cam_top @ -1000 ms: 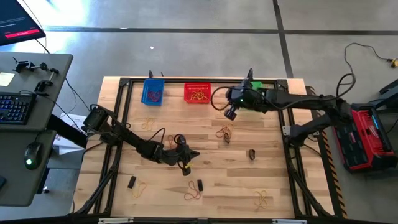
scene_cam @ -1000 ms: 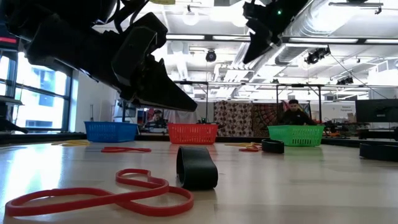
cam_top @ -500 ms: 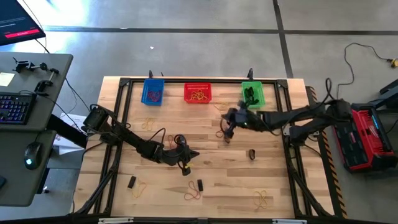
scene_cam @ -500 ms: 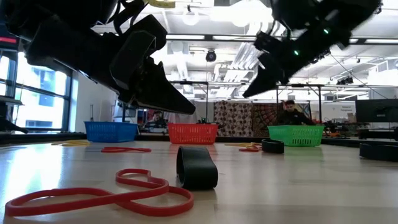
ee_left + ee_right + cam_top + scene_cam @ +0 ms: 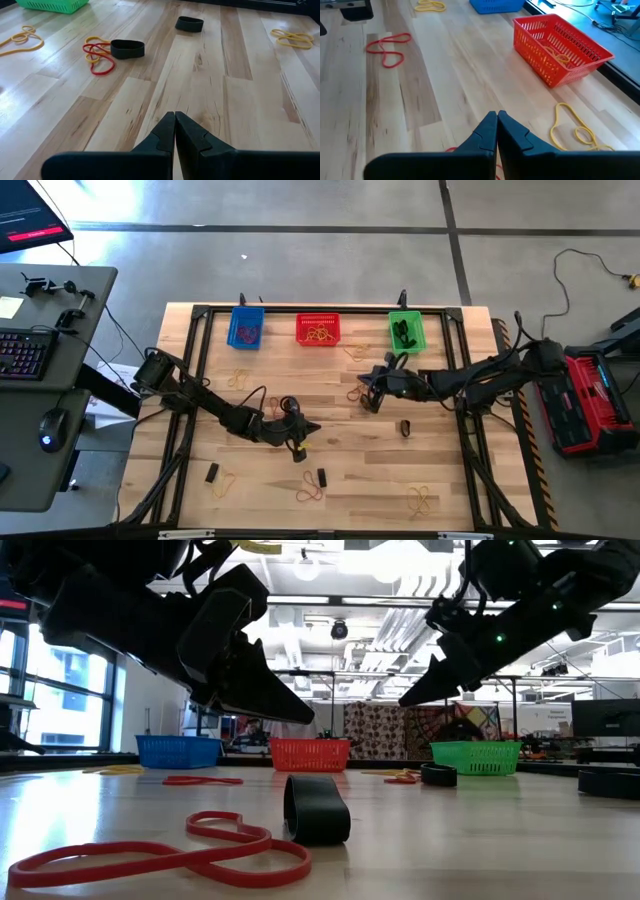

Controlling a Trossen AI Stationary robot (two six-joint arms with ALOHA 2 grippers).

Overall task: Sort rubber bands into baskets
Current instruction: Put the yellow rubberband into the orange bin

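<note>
- Across the worktop (image 5: pixel 440 460) I count loose rubber bands (image 5: pixel 362 393) in several spots: a red-and-yellow tangle with a short dark band near the middle, just in front of the right claw, another dark band (image 5: pixel 405 427) a little nearer the front, thin loops along the front edge (image 5: pixel 422 500), and more loops by the left side (image 5: pixel 240 379).
- Along the far edge stand the three baskets, well apart: the blue basket (image 5: pixel 246 328), the red basket (image 5: pixel 318 330) with yellow bands in it, and the green basket (image 5: pixel 406 331) with dark bands in it.
- My right claw (image 5: pixel 369 402) hangs low right at the middle tangle, its jaws pressed together and nothing between them in its wrist view; there I see a yellow loop (image 5: pixel 572 127) beside the tips and the red basket beyond.
- My left claw (image 5: pixel 298 452) hovers over bare wood in the left-centre, jaws likewise closed and empty, the tangle (image 5: pixel 100 56) and its dark band (image 5: pixel 127 49) well ahead of it.
- I judge the step in hand to be the approach for a fresh pick with the right arm, nothing carried.
- Next I would need to part the right jaws, settle them around a single band in the tangle, close, lift clear of the others, then carry it to the basket holding its kind; dark ones seem to belong in green.
- Thin loops lie flat, so I expect the tips must nearly touch the wood.
</note>
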